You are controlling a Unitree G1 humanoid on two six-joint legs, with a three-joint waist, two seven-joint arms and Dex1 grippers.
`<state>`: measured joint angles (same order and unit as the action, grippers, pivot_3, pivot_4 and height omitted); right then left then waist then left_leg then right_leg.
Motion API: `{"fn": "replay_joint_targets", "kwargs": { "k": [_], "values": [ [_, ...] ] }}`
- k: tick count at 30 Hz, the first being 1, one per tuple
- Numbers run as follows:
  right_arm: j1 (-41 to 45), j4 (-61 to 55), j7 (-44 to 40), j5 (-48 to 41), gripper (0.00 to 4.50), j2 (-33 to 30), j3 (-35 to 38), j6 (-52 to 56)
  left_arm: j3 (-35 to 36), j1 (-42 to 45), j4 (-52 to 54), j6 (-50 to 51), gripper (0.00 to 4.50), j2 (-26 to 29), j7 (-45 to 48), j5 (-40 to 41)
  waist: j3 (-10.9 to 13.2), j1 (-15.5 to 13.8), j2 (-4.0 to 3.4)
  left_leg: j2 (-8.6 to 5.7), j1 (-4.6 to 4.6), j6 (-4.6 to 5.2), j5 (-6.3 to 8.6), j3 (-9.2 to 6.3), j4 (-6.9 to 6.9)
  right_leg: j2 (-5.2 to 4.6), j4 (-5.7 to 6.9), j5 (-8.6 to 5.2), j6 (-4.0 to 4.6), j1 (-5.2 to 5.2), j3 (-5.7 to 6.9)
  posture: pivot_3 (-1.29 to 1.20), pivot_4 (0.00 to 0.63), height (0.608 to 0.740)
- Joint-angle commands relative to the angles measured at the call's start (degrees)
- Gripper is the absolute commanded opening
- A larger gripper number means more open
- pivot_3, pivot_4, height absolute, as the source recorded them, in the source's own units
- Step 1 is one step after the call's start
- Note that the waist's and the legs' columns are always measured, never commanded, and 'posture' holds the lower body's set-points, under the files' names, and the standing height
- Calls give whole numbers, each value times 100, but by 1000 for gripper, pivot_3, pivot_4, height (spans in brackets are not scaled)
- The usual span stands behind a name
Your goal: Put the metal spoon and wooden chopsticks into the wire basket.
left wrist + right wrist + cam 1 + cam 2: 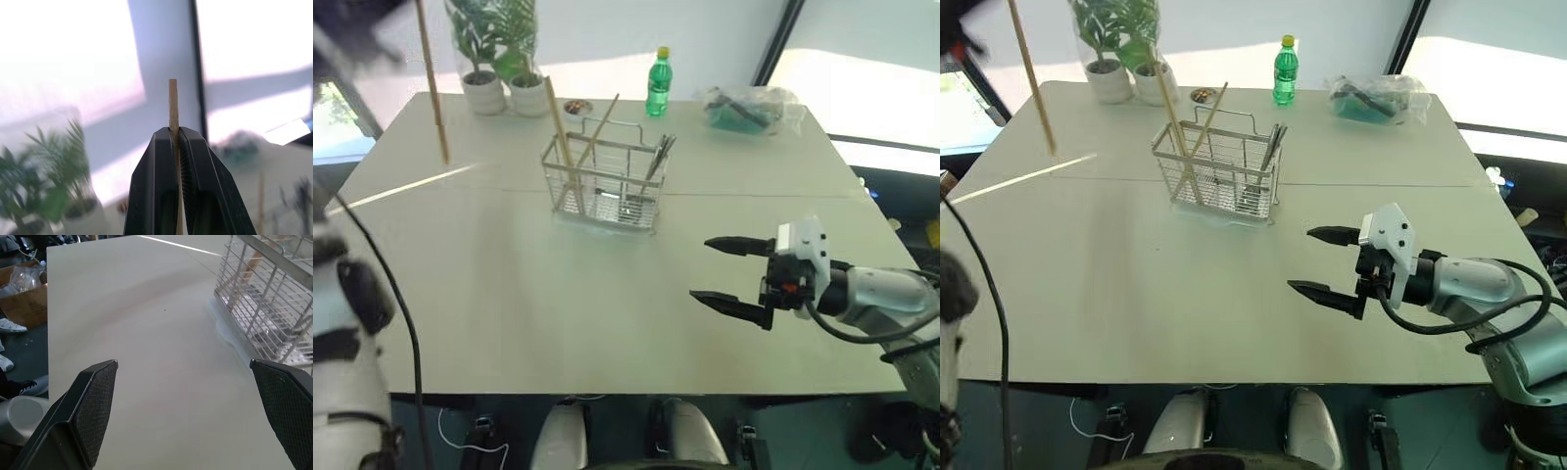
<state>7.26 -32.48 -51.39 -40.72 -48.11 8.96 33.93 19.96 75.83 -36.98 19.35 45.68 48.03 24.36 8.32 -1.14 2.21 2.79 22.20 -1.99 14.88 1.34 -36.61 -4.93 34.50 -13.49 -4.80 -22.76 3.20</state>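
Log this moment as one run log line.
left gripper: shut on wooden chopstick, raised | right gripper: open, empty | wire basket: two chopsticks, metal spoon inside

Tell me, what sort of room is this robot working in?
Probably a lab or demo space staged as a dining spot: a plain table with a wire basket, potted plants, a green bottle, and boxes on the floor.

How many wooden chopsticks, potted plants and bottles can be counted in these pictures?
wooden chopsticks: 3 (two stand in the wire basket, one is held by the left claw)
potted plants: 2
green bottle: 1
Total: 6
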Motion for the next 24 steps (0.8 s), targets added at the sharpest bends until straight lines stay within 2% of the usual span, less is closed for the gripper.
{"fn": "replay_joint_targets", "kwargs": {
  "k": [1,4,10,18,24],
  "values": [
    [95,-30,40,0,4500,75,-26,-43,141,530,-444,-552,68,-415,-672,-13,-5,12,-8,-3,-6,1,1,1,-1,-2,-7,0,0,9,0,0,150,717],
    [95,-97,153,12,4500,162,-92,-36,-5,846,-1080,-1341,68,-1016,-969,-251,-6,10,-14,-4,-23,4,3,7,0,-5,-13,-2,-4,29,0,0,150,717],
    [-71,-304,397,-61,4500,247,-15,23,-163,985,-1955,-2117,68,-1690,-1068,-503,-2,50,-12,-4,-6,4,3,8,-4,-4,-9,6,-17,10,-1,0,150,717],
    [-333,-544,739,-151,4500,320,98,68,-295,851,-2489,-2553,68,-2149,-1055,-695,-2,38,-11,-3,-1,8,5,9,-3,-4,-4,7,-18,2,0,0,150,717],
    [-379,-560,856,-163,4500,324,156,45,-485,198,-2251,-2495,68,-2394,-945,-820,-6,38,-17,-3,-4,8,5,9,-4,-4,-8,7,-18,7,-1,0,150,717]
  ]
}}
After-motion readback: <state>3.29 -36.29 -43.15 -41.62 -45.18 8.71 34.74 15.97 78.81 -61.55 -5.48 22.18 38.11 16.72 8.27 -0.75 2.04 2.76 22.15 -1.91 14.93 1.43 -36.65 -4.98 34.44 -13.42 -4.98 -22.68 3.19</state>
